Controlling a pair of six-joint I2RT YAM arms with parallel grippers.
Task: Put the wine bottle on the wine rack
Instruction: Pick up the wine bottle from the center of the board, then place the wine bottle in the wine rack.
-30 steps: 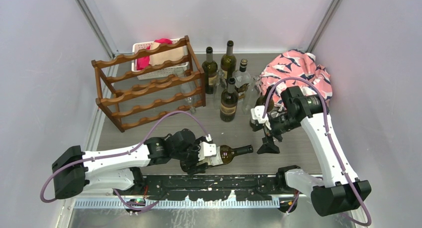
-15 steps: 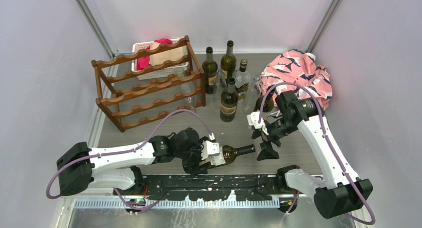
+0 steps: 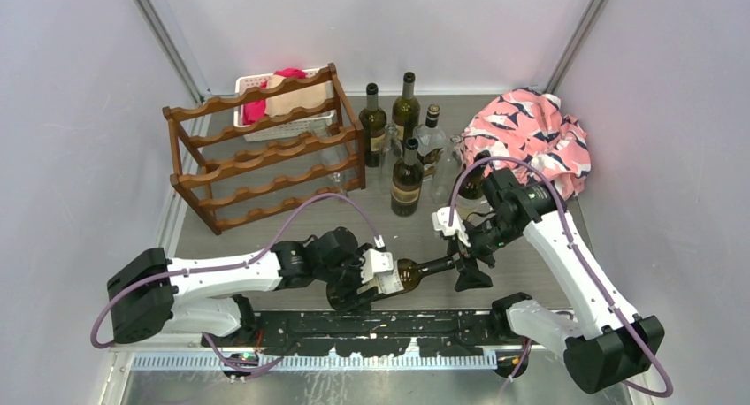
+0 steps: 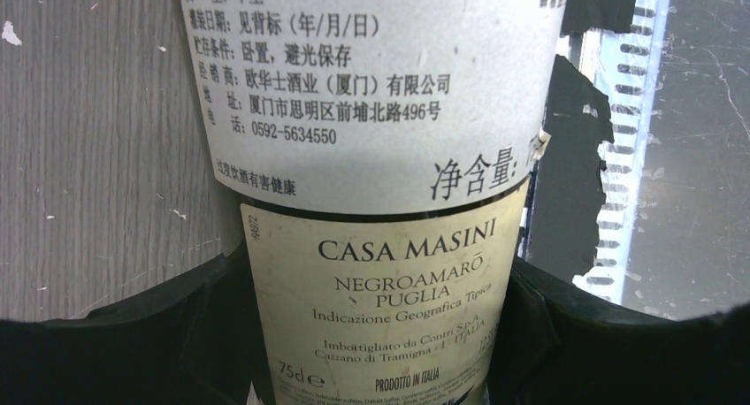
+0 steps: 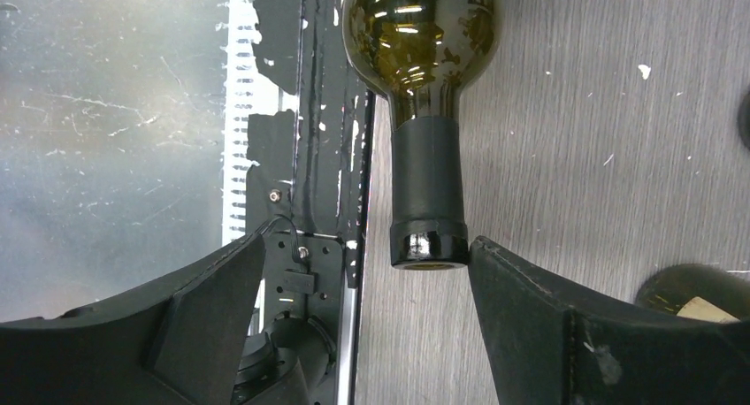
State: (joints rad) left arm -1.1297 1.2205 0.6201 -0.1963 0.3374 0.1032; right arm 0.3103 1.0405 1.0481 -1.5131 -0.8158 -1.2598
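Note:
A dark green wine bottle (image 3: 414, 271) lies on its side near the table's front edge, neck pointing right. My left gripper (image 3: 361, 278) is shut on its labelled body (image 4: 380, 246), one finger on each side of the cream label. My right gripper (image 3: 462, 265) is open at the bottle's mouth. In the right wrist view the black-capped neck (image 5: 427, 184) ends level with the fingertips, close against the right finger (image 5: 522, 290) and far from the left one. The reddish-brown wine rack (image 3: 265, 157) stands at the back left with a clear glass bottle at its right end.
Several upright bottles (image 3: 407, 179) stand in a cluster right of the rack. A white basket (image 3: 252, 91) with pink and tan cloths sits behind the rack. A pink patterned cloth (image 3: 531, 131) is heaped at the back right. A black rail (image 3: 389, 321) runs along the near edge.
My right gripper has come down and to the left, closer to the lying bottle's mouth. The left gripper has shifted the bottle slightly to the right.

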